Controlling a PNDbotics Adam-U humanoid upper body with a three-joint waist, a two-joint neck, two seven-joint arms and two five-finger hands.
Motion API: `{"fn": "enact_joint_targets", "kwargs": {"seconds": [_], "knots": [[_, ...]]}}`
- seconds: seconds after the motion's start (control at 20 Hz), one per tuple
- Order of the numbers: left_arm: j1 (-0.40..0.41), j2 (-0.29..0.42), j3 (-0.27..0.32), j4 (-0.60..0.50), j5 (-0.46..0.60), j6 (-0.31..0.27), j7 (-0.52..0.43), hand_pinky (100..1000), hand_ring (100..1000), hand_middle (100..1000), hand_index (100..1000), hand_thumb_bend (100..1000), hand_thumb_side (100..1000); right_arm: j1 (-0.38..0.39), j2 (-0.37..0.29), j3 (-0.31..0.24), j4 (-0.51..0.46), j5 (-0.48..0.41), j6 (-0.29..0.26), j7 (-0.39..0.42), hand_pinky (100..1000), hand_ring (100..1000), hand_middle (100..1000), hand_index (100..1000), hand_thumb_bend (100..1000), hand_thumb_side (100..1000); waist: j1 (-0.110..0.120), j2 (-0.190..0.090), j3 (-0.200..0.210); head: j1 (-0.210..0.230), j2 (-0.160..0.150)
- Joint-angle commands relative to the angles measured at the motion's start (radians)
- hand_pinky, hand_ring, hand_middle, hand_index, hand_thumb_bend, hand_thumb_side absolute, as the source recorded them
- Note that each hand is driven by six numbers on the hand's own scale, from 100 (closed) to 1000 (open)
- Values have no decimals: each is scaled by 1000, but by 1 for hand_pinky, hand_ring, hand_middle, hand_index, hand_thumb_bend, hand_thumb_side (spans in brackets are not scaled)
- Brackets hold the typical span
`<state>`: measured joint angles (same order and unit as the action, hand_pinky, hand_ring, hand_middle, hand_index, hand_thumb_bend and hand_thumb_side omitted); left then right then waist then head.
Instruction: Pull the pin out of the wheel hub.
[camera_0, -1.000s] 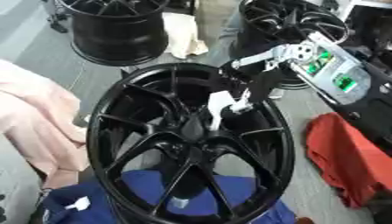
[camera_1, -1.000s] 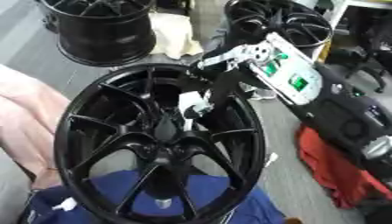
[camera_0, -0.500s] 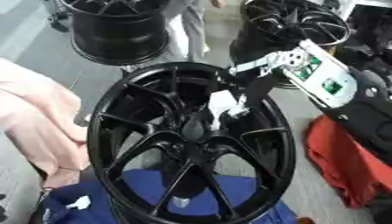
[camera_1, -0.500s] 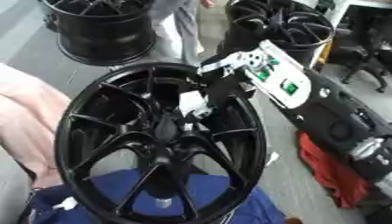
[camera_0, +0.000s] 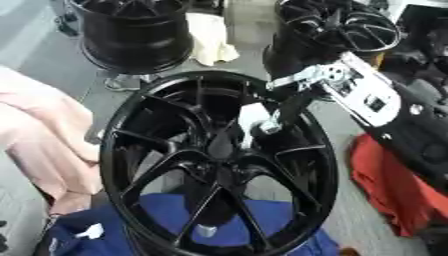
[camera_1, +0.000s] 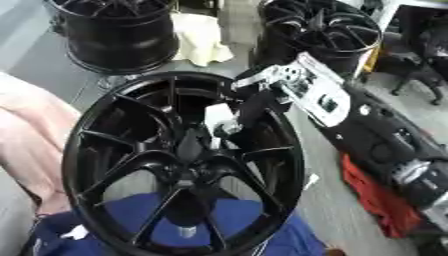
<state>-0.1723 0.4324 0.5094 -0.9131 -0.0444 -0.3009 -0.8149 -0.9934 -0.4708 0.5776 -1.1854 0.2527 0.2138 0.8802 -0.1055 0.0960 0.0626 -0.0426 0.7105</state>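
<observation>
1. The pin (camera_0: 254, 116) shows as a pale, whitish piece at the upper right of the wheel's centre, in front of the spokes and just above the hub.
2. My right hand (camera_0: 278, 114) reaches down into the wheel from the upper right, and its dark fingers (camera_0: 267, 126) are curled round the pale pin, grasping it.
3. The wheel (camera_0: 131, 130) is black and glossy, tilted toward me, with thin spokes running from the hub (camera_0: 229, 167) out to the rim.
4. My right arm (camera_1: 324, 97) slants in from the right edge, black with a silver and white plate near the wrist, crossing over the rim's upper right side.
5. My left hand shows in neither view.
6. A blue cloth (camera_0: 262, 222) lies under the wheel's lower part and shows between the spokes.
7. A pink cloth (camera_0: 44, 130) lies to the left of the wheel, and a red cloth (camera_0: 389, 190) to the right, near the arm.
8. Two more black wheels stand beyond: one (camera_0: 136, 35) at the upper left, another (camera_1: 328, 30) at the upper right, with a cream cloth (camera_0: 210, 42) on the floor between them.
</observation>
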Motion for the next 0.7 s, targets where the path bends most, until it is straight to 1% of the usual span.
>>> {"fn": "enact_joint_targets", "kwargs": {"seconds": [0.05, 0.25, 0.4, 0.7], "knots": [[-10, 26, 9, -18, 6, -85, -87, 740, 598, 541, 790, 195, 768, -18, -14, -20, 1, 13, 4, -13, 797, 816, 722, 802, 357, 356, 10, -9, 0, 2, 1], [-9, 27, 9, -18, 7, -86, -88, 740, 598, 541, 790, 197, 767, -19, -15, -23, -6, 13, 4, -42, 773, 777, 646, 734, 329, 359, 10, -10, -1, 4, 3], [-9, 27, 9, -18, 7, -86, -88, 741, 598, 542, 790, 198, 767, -20, -16, -24, -15, 7, 4, -71, 756, 749, 593, 684, 317, 337, 10, -10, -1, 4, 4], [-8, 27, 9, -17, 6, -88, -89, 741, 599, 542, 791, 199, 766, -22, -19, -24, -41, -19, 2, -168, 713, 661, 470, 547, 273, 327, 10, -11, -1, 3, 6]]}}
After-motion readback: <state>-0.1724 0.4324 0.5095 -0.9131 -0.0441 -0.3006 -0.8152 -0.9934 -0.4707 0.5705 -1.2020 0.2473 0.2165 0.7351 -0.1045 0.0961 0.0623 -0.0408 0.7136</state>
